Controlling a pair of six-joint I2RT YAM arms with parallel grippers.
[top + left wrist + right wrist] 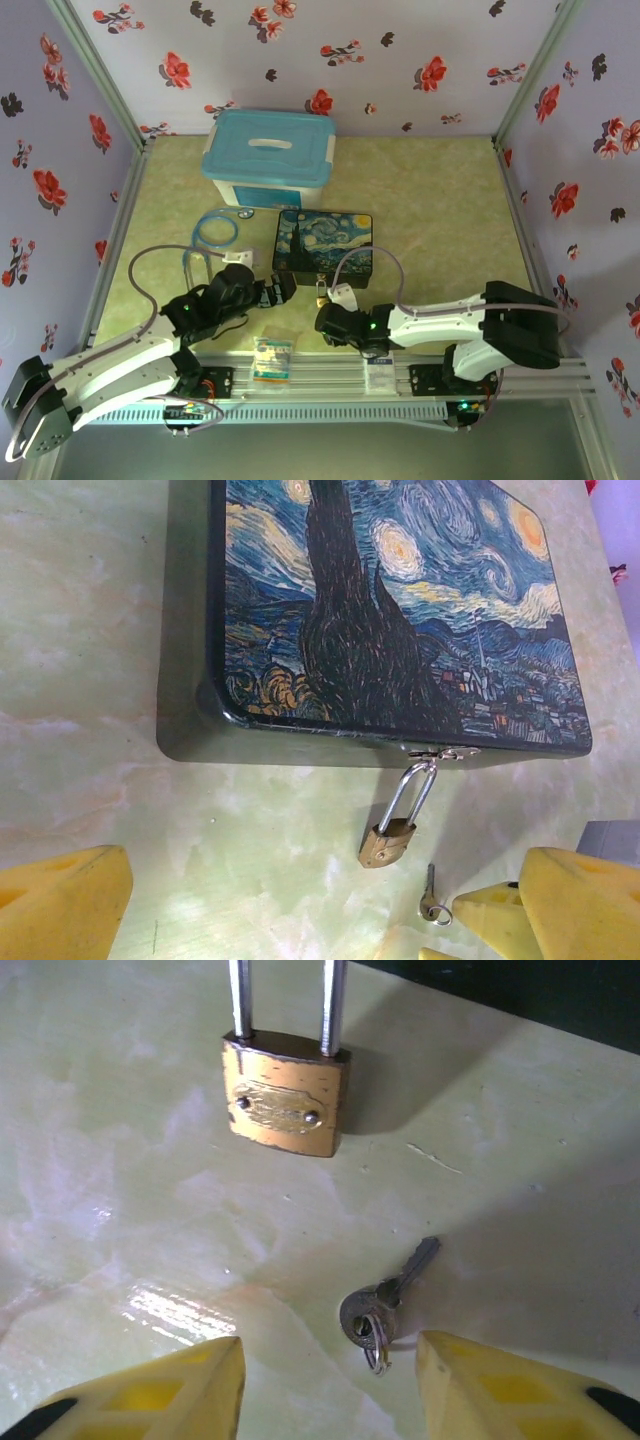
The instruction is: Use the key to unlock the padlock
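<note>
The right end effector (328, 1392) was closing, its yellow fingers (180, 1390) about half open and low over the tabletop (110, 1210), holding and touching nothing. The key (388, 1298) lay flat on the tabletop just ahead of the gap between them, nearer the right-hand finger in the right wrist view. Its round bow and small ring faced the fingers, and its blade pointed diagonally away, up and to the right, towards the box.

The left end effector (325, 905) was released and also empty, its fingers wide apart short of the painted box (400, 610).

The padlock (287, 1100) rested flat on the tabletop just in front of the box's front wall. Its long axis ran from the hasp (442, 752) down towards the arms, with the brass body at the near end. The long silvery shackle passed through the hasp, and both of its legs entered the body. The key lay near the padlock's body, apart from it.

An oval stamped mark sat on the padlock's face between two rivets, but its lettering was too blurred to read.
</note>
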